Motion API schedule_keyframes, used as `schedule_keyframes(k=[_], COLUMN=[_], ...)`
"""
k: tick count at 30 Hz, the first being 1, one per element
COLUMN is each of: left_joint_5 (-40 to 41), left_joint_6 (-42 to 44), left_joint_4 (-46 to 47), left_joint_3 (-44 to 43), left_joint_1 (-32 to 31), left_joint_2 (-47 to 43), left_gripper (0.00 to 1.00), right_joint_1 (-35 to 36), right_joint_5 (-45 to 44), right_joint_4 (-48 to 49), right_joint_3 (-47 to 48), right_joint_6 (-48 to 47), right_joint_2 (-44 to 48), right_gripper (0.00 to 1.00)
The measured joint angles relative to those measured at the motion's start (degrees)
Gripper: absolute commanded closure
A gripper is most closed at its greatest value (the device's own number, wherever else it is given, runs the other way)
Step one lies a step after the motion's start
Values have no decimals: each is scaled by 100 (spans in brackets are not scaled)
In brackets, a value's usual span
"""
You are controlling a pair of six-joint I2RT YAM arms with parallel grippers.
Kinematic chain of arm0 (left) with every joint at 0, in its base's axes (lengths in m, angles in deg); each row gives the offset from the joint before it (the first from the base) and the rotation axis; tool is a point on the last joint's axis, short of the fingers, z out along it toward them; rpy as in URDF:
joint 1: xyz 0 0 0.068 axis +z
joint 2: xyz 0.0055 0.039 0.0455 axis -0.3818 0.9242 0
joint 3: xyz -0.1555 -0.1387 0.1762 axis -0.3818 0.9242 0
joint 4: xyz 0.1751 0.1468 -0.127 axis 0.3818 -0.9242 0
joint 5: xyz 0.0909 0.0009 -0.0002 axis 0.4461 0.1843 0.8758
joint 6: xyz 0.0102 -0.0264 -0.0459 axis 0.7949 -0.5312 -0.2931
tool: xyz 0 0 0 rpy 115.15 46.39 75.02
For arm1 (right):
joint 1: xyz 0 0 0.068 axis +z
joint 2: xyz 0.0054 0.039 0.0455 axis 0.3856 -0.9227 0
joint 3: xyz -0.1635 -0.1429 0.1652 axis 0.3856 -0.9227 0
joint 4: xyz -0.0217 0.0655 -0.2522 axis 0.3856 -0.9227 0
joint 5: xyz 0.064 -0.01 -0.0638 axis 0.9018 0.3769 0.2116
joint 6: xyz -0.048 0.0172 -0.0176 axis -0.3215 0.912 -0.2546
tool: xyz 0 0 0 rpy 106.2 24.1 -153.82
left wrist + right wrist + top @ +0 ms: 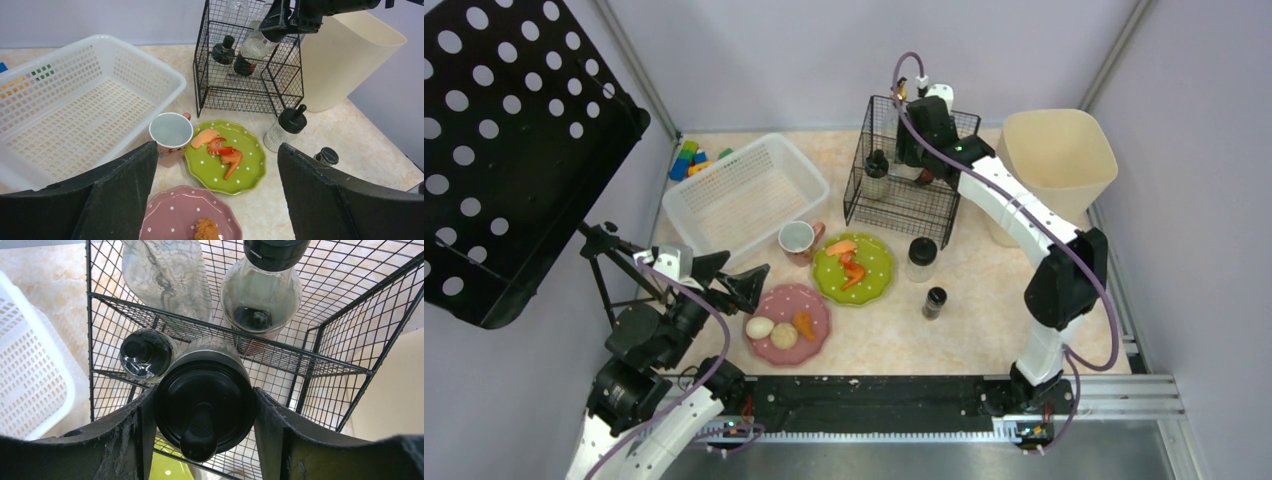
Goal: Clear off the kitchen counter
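Observation:
The marbled kitchen counter (984,320) holds a pink plate (822,300) with food, a green plate (876,277) with a shrimp, a pink mug (797,238), a black-lidded jar (921,258) and a small dark bottle (935,301). My left gripper (732,278) is open and empty just left of the pink plate; it also shows in the left wrist view (216,150). My right gripper (205,415) is shut on a black-lidded shaker bottle (205,385) inside the black wire rack (894,205), beside other bottles (262,290).
A white slotted basket (744,190) stands at the back left, with toy blocks (689,160) behind it. A beige bin (1059,160) stands at the back right. A black perforated panel (504,140) on a tripod overhangs the left edge.

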Motion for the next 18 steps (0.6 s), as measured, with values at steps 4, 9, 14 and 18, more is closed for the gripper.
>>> schedule_keyframes(k=[4, 9, 14, 18], left_joint_5=[0, 0, 0, 0], left_joint_6=[0, 0, 0, 0], left_joint_4=[0, 0, 0, 0], left_joint_3=[0, 0, 0, 0], left_joint_1=[0, 0, 0, 0], left_joint_2=[0, 0, 0, 0], left_gripper=[6, 6, 6, 6], right_joint_1=[0, 0, -28, -81], right_joint_5=[-63, -109, -133, -26], right_joint_4=[26, 129, 223, 203], right_joint_3=[0, 0, 11, 13], right_joint_6=[48, 96, 118, 184], right_joint_2=[-138, -345, -621, -898], right_gripper=[73, 72, 70, 67])
